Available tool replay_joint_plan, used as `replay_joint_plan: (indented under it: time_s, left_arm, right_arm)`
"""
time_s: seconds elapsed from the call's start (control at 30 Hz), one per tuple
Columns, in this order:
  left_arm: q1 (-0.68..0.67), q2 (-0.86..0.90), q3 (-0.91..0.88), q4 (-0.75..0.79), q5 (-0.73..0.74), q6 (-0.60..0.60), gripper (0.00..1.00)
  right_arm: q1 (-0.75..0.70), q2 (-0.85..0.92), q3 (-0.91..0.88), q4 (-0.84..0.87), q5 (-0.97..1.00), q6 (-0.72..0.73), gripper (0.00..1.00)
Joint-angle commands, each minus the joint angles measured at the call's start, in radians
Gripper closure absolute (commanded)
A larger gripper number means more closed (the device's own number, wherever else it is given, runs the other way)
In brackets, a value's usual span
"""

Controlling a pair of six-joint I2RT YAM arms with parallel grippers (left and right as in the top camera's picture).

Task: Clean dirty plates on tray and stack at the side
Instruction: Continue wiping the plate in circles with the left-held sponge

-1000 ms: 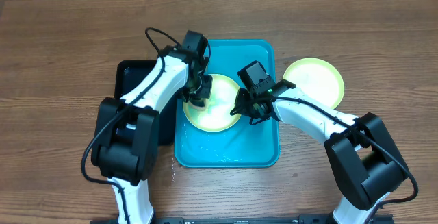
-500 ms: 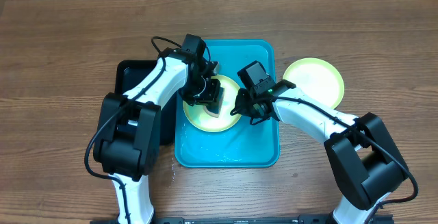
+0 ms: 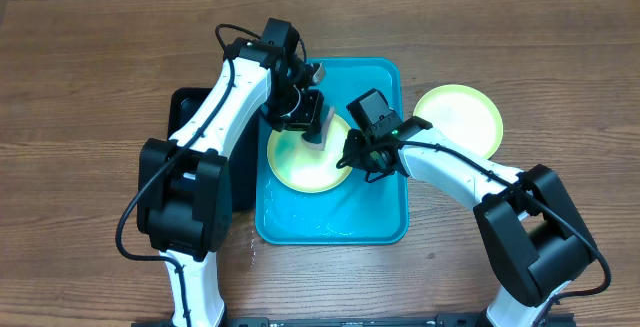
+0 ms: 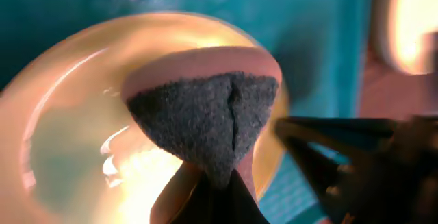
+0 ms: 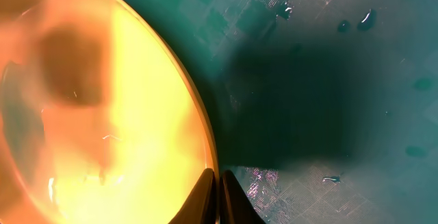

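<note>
We recorded a brown wood-grain table (image 3: 100,47) carrying three items directly on its surface. The turquoise tray (image 3: 340,222) lay flat beneath both the left gripper (image 3: 312,125) and the right gripper (image 3: 351,158). A black tray (image 3: 190,107) lay to the left of the left gripper, just beside the turquoise tray. One pale yellow-green plate (image 3: 458,117) rested on the bare wood to the right of the right gripper, just beside the turquoise tray's rim.

Turquoise tray (image 3: 380,207), two pale yellow-green plates (image 3: 300,167) (image 3: 458,117), dark grey-and-pink sponge (image 4: 205,121), black tray (image 3: 190,107), brown wood-grain table (image 3: 80,87).
</note>
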Motion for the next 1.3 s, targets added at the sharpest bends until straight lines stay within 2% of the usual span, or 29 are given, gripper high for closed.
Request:
replay_joint_plan:
  time_s: [0.0, 0.13, 0.5, 0.63, 0.77, 0.93, 1.07, 1.27]
  left_arm:
    - [0.003, 0.0, -0.004, -0.003, -0.158, -0.013, 0.96]
    - [0.003, 0.0, -0.051, 0.033, -0.217, -0.034, 0.96]
    - [0.003, 0.003, -0.265, 0.214, -0.211, -0.102, 0.96]
    - [0.002, 0.003, -0.298, 0.226, -0.112, -0.093, 0.96]
    - [0.003, 0.003, -0.279, 0.225, 0.092, -0.035, 0.96]
    - [0.005, -0.005, -0.176, 0.163, 0.18, -0.033, 0.96]
    - [0.005, -0.015, -0.076, 0.098, 0.113, -0.035, 0.96]
    - [0.0, -0.016, -0.051, 0.025, -0.175, -0.071, 0.96]
  right_arm:
    - [0.007, 0.002, -0.006, 0.007, -0.005, -0.005, 0.96]
    - [0.007, 0.002, -0.006, 0.008, -0.005, -0.005, 0.96]
    - [0.007, 0.002, -0.006, 0.008, -0.005, -0.005, 0.96]
    - [0.007, 0.002, -0.006, 0.008, -0.005, -0.005, 0.96]
    - [0.007, 0.002, -0.006, 0.008, -0.005, -0.005, 0.96]
    - [0.007, 0.002, -0.006, 0.008, -0.005, -0.005, 0.96]
    - [0.007, 0.002, -0.006, 0.007, -0.004, -0.005, 0.96]
    - [0.007, 0.002, -0.006, 0.008, -0.004, -0.005, 0.96]
